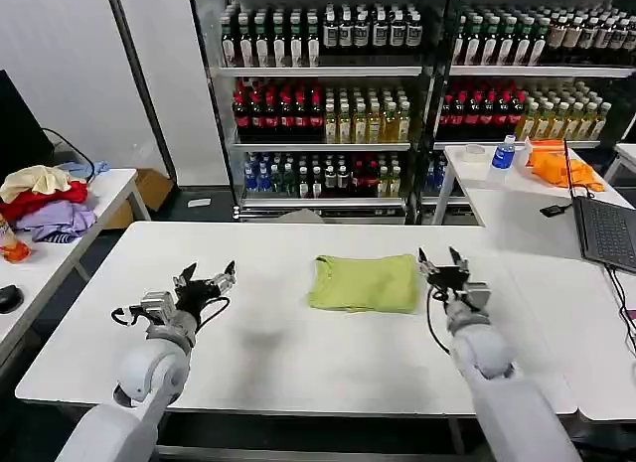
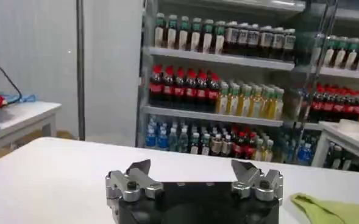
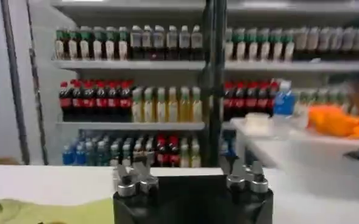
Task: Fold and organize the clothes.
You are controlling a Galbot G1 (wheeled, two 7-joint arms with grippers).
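Note:
One lime T-shirt [image 1: 364,283] lies folded into a flat rectangle at the middle of the white table [image 1: 298,353]. My left gripper [image 1: 207,278] hovers open over the table, well to the shirt's left, nothing between its fingers. My right gripper [image 1: 439,257] stands open just off the shirt's right edge, also holding nothing. In the left wrist view the left gripper [image 2: 192,170] shows its jaws wide apart, with a corner of the shirt [image 2: 334,210] off to the side. The right wrist view has the right gripper [image 3: 190,167] open and the shirt [image 3: 39,212] low beside it.
Shelves of bottled drinks [image 1: 328,104] stand behind the table. A side table on the left carries a pile of coloured clothes [image 1: 45,199]. A table on the right holds a laptop [image 1: 608,233], an orange cloth [image 1: 561,169] and a water bottle [image 1: 504,154].

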